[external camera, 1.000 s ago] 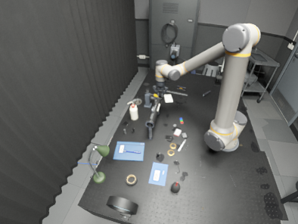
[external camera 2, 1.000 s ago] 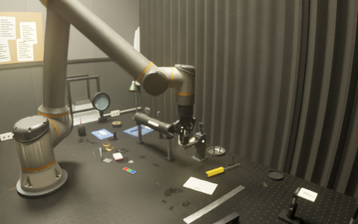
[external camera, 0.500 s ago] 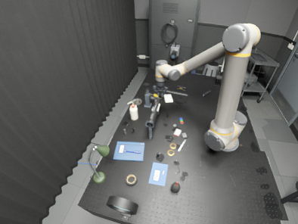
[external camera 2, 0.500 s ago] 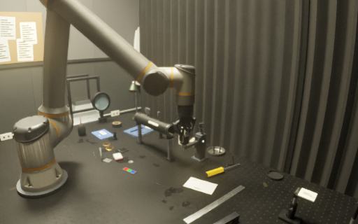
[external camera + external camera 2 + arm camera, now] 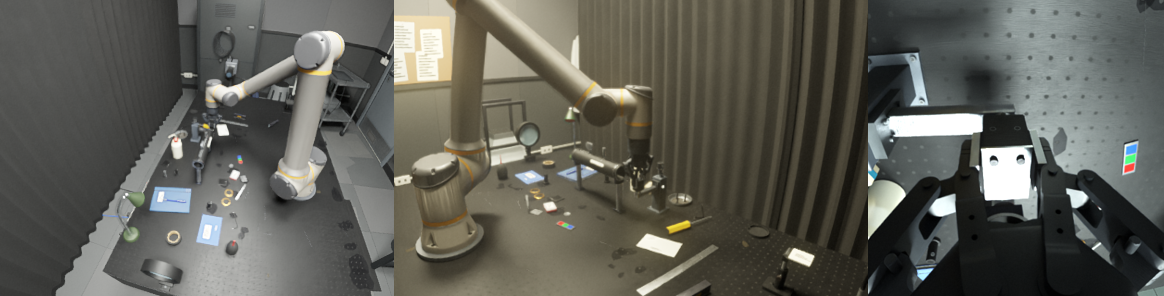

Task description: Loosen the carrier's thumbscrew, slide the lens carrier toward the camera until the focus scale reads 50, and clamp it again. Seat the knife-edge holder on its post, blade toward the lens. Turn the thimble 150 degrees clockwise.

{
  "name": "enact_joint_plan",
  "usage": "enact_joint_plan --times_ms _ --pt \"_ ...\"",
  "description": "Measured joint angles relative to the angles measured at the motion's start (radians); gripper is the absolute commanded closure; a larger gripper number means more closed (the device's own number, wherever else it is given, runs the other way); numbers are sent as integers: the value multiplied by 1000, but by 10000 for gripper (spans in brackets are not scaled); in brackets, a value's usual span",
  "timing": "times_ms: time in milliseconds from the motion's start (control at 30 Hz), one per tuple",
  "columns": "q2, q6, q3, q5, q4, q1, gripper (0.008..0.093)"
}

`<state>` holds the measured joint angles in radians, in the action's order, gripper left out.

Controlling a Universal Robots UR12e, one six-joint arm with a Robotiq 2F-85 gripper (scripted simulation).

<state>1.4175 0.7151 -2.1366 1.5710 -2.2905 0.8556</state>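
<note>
The knife-edge holder [image 5: 1005, 166], a pale block with two screw holes, sits at the end of a bright horizontal bar [image 5: 934, 124] that runs left toward a dark post block [image 5: 659, 187]. My gripper [image 5: 1006, 172] is closed on the holder, just past the front end of the black tube on the optical rail [image 5: 597, 165]. From the side camera the gripper [image 5: 212, 119] stands over the far end of the rail assembly [image 5: 202, 150]. The thimble and the carrier's thumbscrew cannot be told apart here.
A white bottle [image 5: 176, 148] stands left of the rail. A yellow-handled screwdriver [image 5: 686, 225], a white card [image 5: 659, 244], a steel ruler [image 5: 676, 269] and a colour swatch [image 5: 565, 225] lie on the breadboard. A curtain closes off the far side.
</note>
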Motion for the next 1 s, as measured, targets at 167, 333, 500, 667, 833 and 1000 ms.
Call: enact_joint_plan --times_ms 167,333,500,667,833,1000 --pt "0 0 0 0 0 0 934" --pt "0 0 0 0 0 0 864" --pt "0 0 0 0 0 0 764" --pt "0 0 0 0 0 0 664" --pt "0 0 0 0 0 0 564" --pt "0 0 0 0 0 0 464"
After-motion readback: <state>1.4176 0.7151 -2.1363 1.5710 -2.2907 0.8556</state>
